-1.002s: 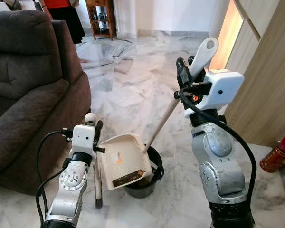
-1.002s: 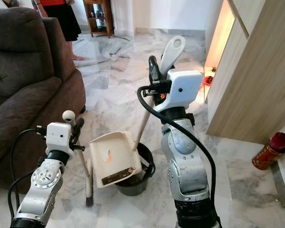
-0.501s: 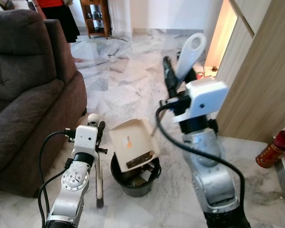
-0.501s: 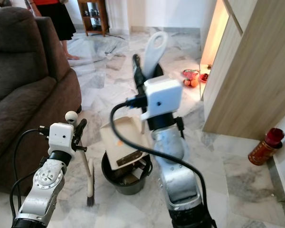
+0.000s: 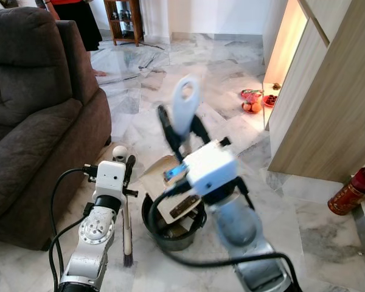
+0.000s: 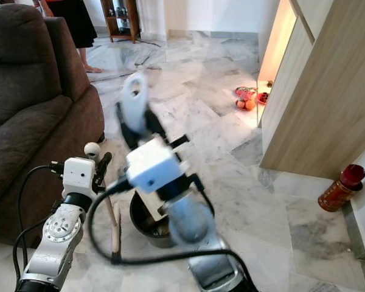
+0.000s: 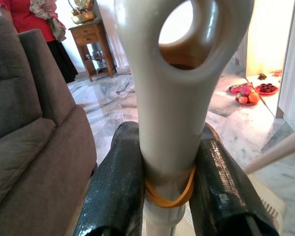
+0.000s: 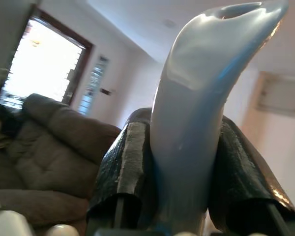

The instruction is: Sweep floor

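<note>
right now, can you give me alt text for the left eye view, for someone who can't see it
The right gripper, blurred, grips a dustpan handle and tips the dustpan over a black bucket on the marble floor. The left gripper holds a broom upright beside a brown sofa; a wooden cabinet stands on the right.

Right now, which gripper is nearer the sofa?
Left. The left gripper, shut on the broom handle, is beside the sofa; the right gripper holds the dustpan handle over the bucket, farther away.
</note>
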Robot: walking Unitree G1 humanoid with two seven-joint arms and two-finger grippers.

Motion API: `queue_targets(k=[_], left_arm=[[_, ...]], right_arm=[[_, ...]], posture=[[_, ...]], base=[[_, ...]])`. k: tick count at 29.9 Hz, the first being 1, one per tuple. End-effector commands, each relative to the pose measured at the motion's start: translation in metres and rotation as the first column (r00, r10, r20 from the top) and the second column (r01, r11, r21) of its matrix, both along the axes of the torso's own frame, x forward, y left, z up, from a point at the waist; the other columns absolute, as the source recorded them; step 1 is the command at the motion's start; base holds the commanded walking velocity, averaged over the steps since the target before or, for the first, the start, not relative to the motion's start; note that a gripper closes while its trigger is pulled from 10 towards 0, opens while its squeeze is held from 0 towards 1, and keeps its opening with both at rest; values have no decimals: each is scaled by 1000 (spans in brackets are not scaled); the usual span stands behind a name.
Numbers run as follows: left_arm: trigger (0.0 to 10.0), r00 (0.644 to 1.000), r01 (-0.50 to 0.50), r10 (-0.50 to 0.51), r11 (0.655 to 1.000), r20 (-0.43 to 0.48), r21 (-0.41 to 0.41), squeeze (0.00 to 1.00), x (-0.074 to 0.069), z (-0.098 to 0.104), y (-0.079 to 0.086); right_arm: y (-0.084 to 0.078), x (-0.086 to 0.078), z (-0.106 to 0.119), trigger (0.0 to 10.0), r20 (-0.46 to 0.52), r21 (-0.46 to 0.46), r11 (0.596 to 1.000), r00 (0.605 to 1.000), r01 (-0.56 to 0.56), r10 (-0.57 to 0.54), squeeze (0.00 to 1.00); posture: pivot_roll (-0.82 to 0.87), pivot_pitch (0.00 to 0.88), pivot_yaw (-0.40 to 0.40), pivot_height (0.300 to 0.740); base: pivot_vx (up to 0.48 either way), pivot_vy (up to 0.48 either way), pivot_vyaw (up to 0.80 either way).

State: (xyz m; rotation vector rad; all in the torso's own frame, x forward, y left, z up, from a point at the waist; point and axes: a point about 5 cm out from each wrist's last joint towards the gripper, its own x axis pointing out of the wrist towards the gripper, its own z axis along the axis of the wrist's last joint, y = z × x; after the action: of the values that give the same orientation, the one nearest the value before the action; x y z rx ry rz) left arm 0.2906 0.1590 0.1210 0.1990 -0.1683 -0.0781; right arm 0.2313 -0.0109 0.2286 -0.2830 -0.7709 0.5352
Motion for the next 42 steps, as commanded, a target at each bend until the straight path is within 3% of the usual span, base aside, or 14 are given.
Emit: queue_targets(k=[1, 6, 27, 42], left_arm=[[10000, 999, 4, -6, 1000, 52, 31, 0, -2, 8, 1], [10000, 998, 8, -11, 999, 54, 38, 0, -2, 8, 0], [10000, 998, 6, -8, 999, 59, 38, 0, -2, 7, 1], [10000, 997, -13, 9, 998, 79, 54, 0, 3, 13, 7]], right_arm=[[4, -10, 12, 10000, 104, 6, 1000, 994, -26, 25, 0], [13, -20, 8, 10000, 148, -39, 998, 987, -52, 58, 0], [24, -35, 4, 10000, 263, -157, 984, 957, -85, 125, 0], [22, -26, -2, 10000, 247, -178, 982, 963, -68, 111, 0]], posture=[[121, 85, 46, 740], [121, 85, 44, 740], [131, 74, 45, 740], [181, 65, 52, 740]], base=[[0, 0, 0], [0, 0, 0], [0, 0, 0], [0, 0, 0]])
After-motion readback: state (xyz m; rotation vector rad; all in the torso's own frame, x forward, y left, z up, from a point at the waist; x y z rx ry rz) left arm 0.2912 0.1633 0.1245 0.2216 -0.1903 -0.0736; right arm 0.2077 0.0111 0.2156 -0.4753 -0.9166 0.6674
